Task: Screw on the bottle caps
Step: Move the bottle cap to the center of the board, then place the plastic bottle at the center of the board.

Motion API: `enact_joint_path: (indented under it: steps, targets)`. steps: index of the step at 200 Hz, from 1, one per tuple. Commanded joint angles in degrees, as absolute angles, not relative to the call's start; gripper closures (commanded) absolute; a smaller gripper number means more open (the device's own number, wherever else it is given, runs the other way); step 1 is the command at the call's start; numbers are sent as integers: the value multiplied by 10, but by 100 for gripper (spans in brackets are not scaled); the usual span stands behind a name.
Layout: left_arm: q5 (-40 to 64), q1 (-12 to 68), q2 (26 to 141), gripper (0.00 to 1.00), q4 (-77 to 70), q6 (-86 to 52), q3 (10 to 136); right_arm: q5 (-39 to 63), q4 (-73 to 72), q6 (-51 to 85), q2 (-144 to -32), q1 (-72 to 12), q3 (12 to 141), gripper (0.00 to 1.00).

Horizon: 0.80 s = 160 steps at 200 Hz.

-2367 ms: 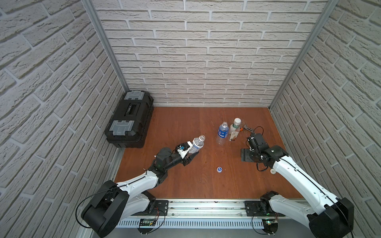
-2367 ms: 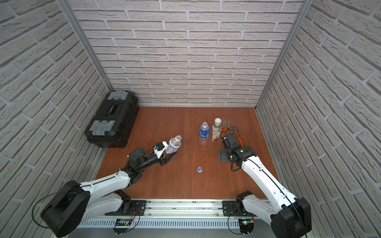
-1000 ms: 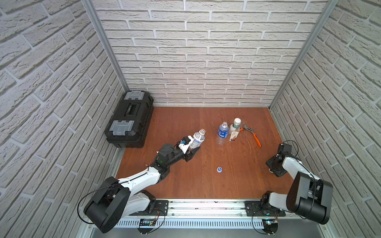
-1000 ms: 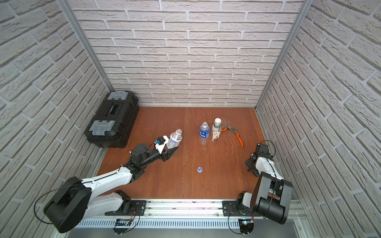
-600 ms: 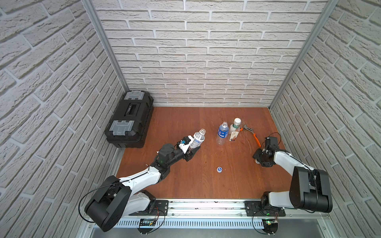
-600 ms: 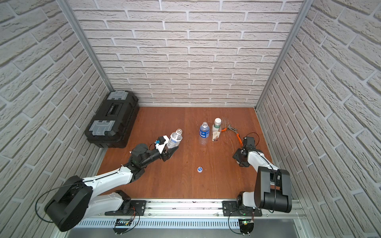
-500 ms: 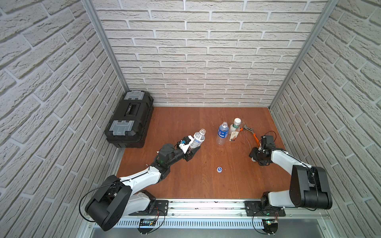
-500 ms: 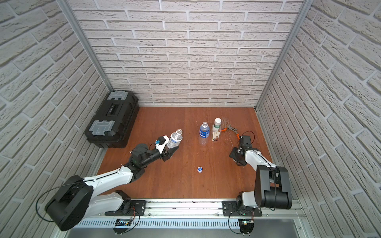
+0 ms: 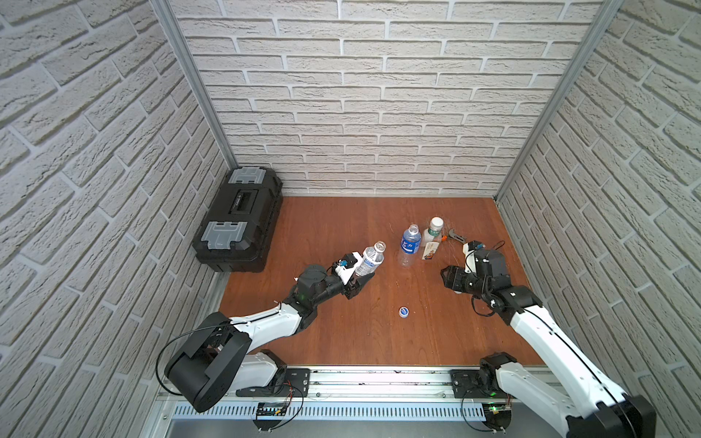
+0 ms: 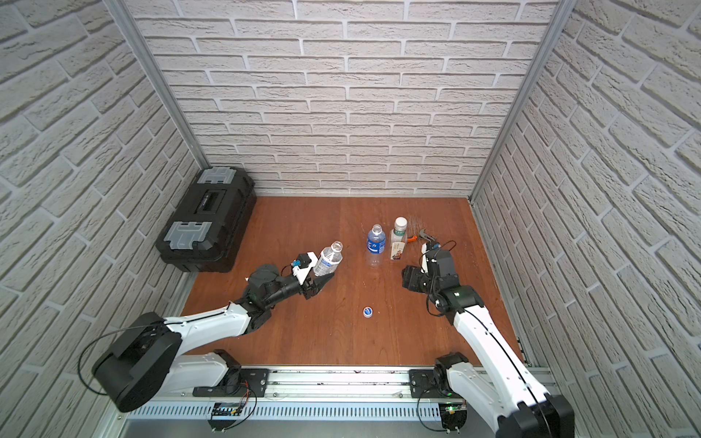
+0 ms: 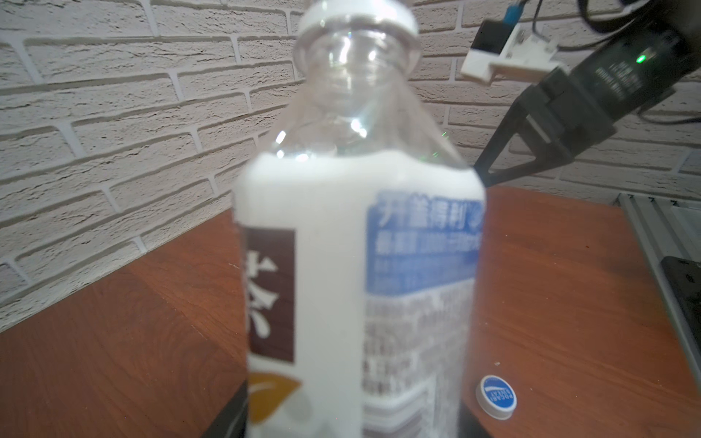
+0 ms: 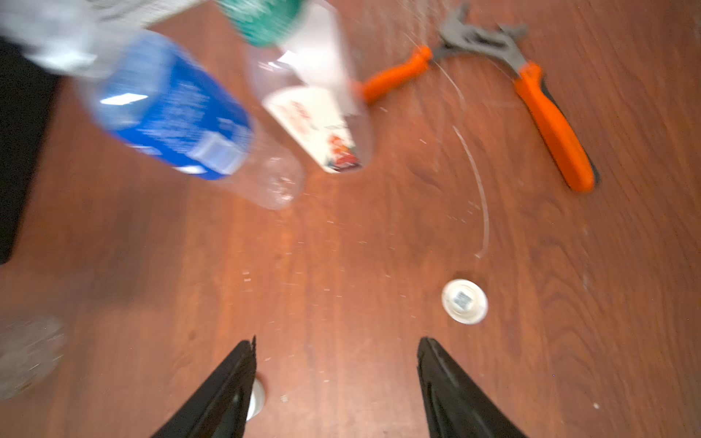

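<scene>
Progress, I judge, is one in three: only the squarish bottle (image 9: 430,248) wears a screwed-on cap (image 9: 436,222). My left hand (image 9: 362,278) grips the white-labelled bottle (image 9: 370,259), which seems uncapped. At its 3 o'clock the blue-labelled bottle (image 9: 409,246) stands open, with the blue cap (image 9: 403,311) on the desk (image 9: 341,341) at that bottle's 6 o'clock. My right hand (image 12: 335,341) is spread and empty, beside a loose white cap (image 12: 464,301). All three look empty.

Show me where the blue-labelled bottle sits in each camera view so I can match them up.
Both top views: the blue-labelled bottle stands upright, right of centre.
Left wrist: not in it; the white-labelled bottle fills the frame.
Right wrist: blurred, ahead of the open right pincer.
Shared landmark: the green-banded bottle close beside it, in both top views and the right wrist.
</scene>
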<state>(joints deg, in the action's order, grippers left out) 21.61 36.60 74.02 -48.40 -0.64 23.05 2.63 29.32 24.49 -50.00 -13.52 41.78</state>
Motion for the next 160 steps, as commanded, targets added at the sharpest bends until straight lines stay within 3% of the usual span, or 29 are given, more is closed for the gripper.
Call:
enact_joint_path:
  steps: [1, 31, 78, 99, 132, 160]
  targets:
    - [236, 375, 749, 43, -531, 7, 258, 82, 281, 209, -474, -207, 459, 29]
    - [246, 384, 759, 43, -535, 8, 269, 124, 134, 215, -480, -300, 479, 24]
    - [263, 392, 746, 42, -514, 13, 276, 156, -6, 205, -579, -353, 535, 23]
    - [264, 394, 740, 42, -513, 12, 276, 164, -24, 208, -625, -361, 560, 30]
    - [259, 398, 736, 42, -519, 11, 274, 169, -37, 212, -666, -371, 579, 49]
    - [249, 399, 733, 42, -526, 7, 272, 161, -35, 206, -673, -378, 572, 57]
